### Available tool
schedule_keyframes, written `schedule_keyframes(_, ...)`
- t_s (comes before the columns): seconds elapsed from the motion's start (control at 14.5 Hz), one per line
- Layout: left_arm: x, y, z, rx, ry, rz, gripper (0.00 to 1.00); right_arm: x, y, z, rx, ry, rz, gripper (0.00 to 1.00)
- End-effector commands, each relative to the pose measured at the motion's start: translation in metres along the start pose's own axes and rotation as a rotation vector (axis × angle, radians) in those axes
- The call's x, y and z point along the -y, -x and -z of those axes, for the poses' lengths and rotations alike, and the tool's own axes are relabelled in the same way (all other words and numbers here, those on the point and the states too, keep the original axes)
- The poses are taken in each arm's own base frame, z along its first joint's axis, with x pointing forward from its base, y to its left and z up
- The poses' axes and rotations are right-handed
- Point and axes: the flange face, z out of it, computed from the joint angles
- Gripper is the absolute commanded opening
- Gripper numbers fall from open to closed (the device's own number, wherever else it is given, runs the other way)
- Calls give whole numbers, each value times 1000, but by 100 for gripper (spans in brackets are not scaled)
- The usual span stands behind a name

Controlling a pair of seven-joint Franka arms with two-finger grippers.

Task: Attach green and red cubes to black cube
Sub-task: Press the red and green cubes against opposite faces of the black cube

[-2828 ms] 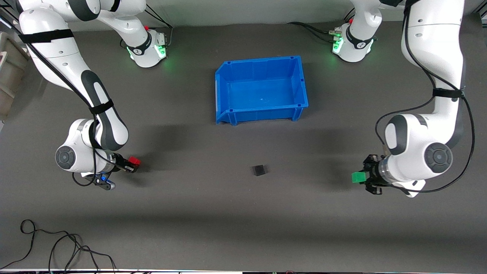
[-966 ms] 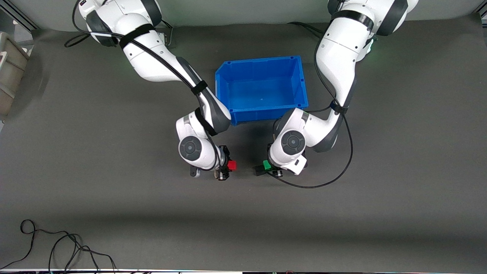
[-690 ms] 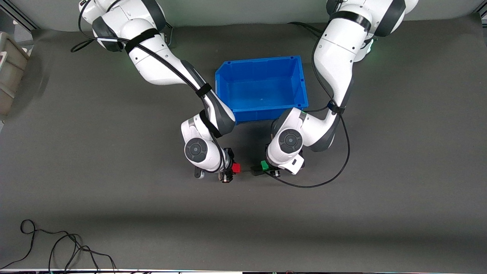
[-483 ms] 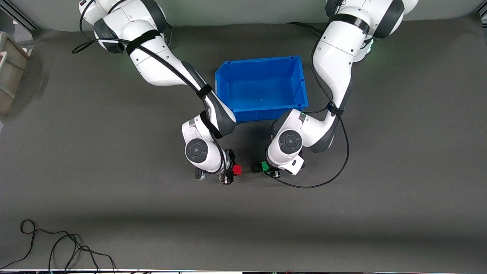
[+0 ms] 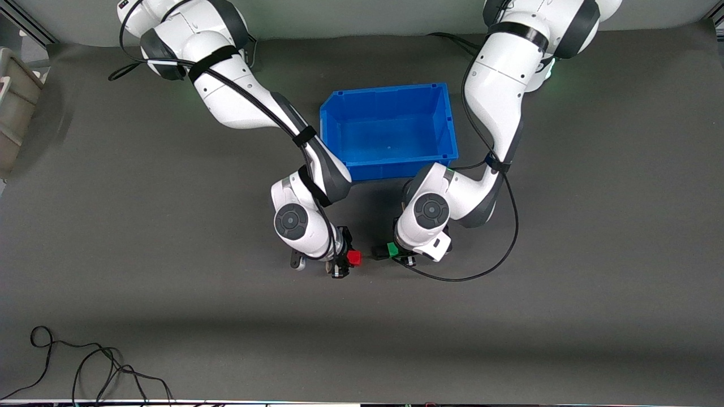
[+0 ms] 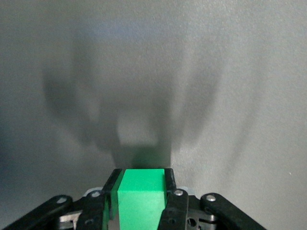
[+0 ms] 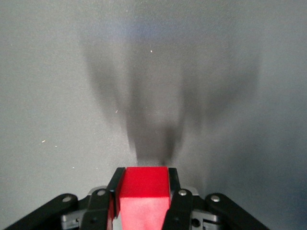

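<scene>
The right tool, clamped on the red cube, faces the black cube at its 9 o'clock in the front view; the left tool, clamped on the green cube, presses the black cube's other face.

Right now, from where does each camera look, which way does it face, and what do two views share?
Front view: high across the table, facing both bases; shows both arms, blue bin, black cube.
Left wrist view: looks along the left gripper at the mat; green cube.
Right wrist view: along the right gripper; red cube.
Shared: front also shows both cubes.
</scene>
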Motion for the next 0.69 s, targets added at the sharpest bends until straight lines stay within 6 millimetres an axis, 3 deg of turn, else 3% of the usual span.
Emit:
schedule_keyframes(0.0, 2, 18, 7, 15, 27, 22, 0, -4, 21, -11, 8, -27, 1, 0)
schedule_keyframes(0.62, 5, 26, 8, 28, 38, 19, 0, -5, 27, -12, 15, -35, 10, 0)
